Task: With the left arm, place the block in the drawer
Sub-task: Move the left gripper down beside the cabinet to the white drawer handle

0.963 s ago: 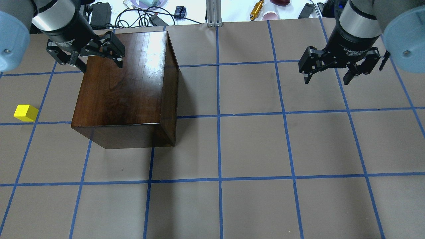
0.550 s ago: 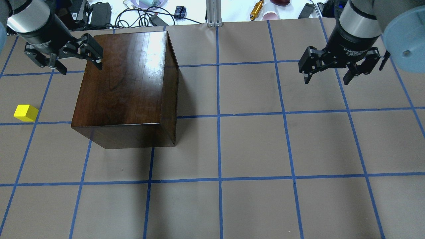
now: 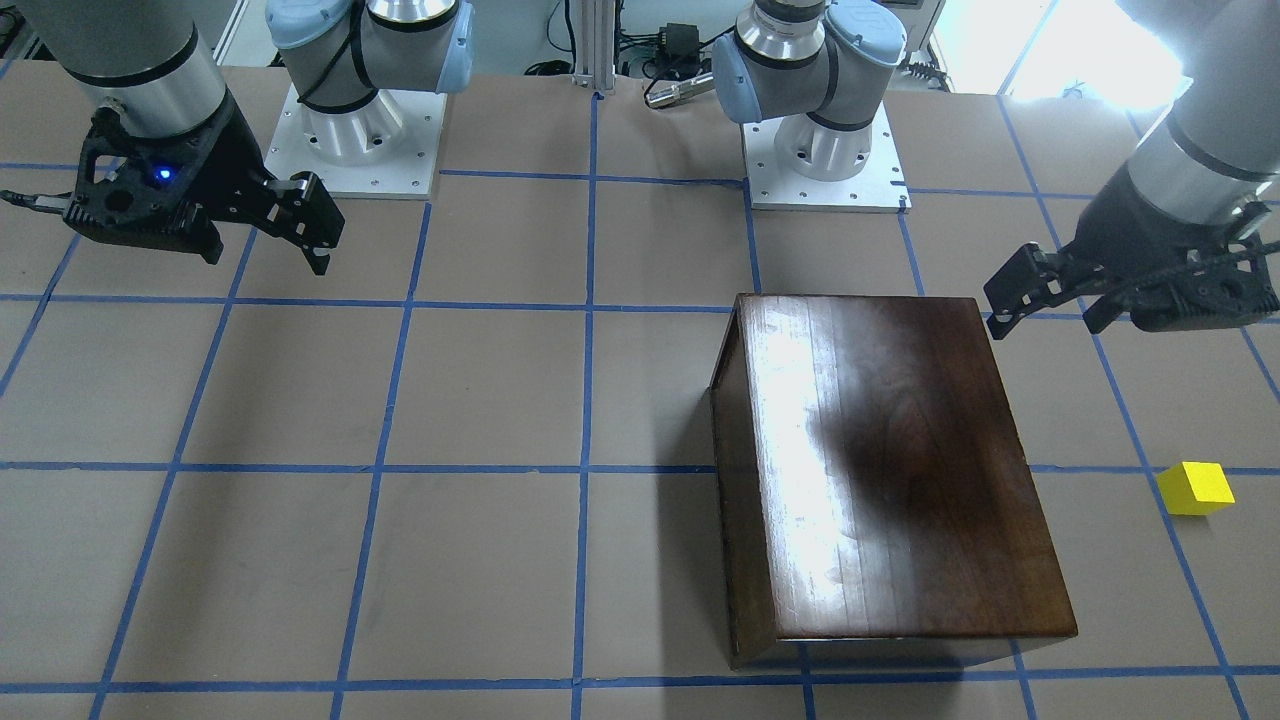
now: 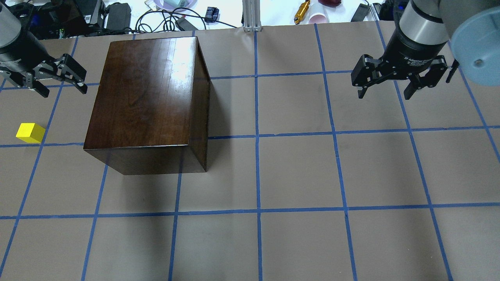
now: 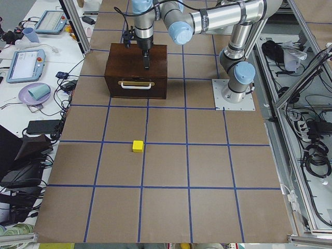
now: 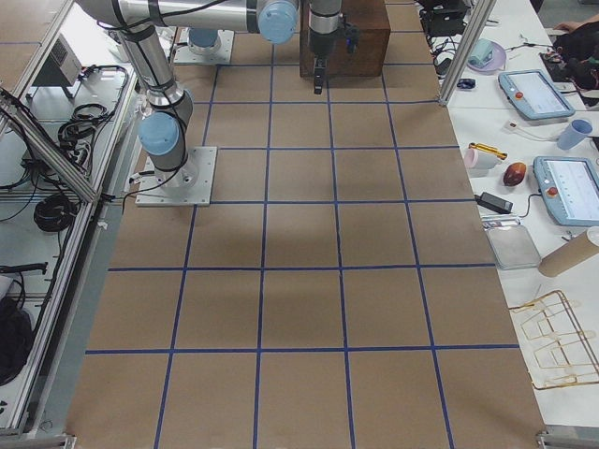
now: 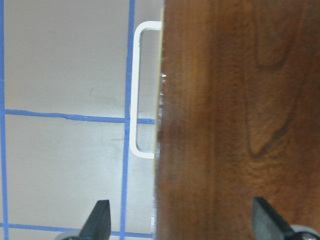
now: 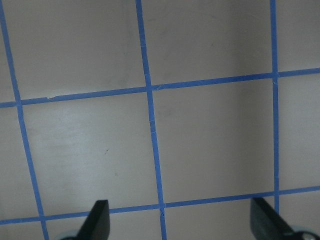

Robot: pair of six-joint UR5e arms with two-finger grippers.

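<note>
The yellow block point(image 4: 30, 132) lies on the table left of the dark wooden box point(image 4: 148, 93); it also shows in the front view point(image 3: 1195, 488) and the left side view point(image 5: 137, 146). The drawer is shut, and its front with the metal pull point(image 5: 136, 84) faces the block's side. My left gripper point(image 4: 43, 81) is open and empty, hovering by the box's far left edge, above the pull point(image 7: 136, 90). In the left wrist view the left gripper point(image 7: 182, 225) straddles the box's edge. My right gripper point(image 4: 384, 93) is open and empty over bare table at the far right.
Blue tape lines grid the brown table point(image 4: 297, 171). Cables, power bricks and cups point(image 4: 172, 19) lie beyond the far edge. The two arm bases point(image 3: 350, 130) point(image 3: 825, 140) stand on the robot's side. The box rises well above the table surface.
My left gripper has moved left, from over the box's far left corner to just past the box's left side. The right gripper, box and block have not moved.
</note>
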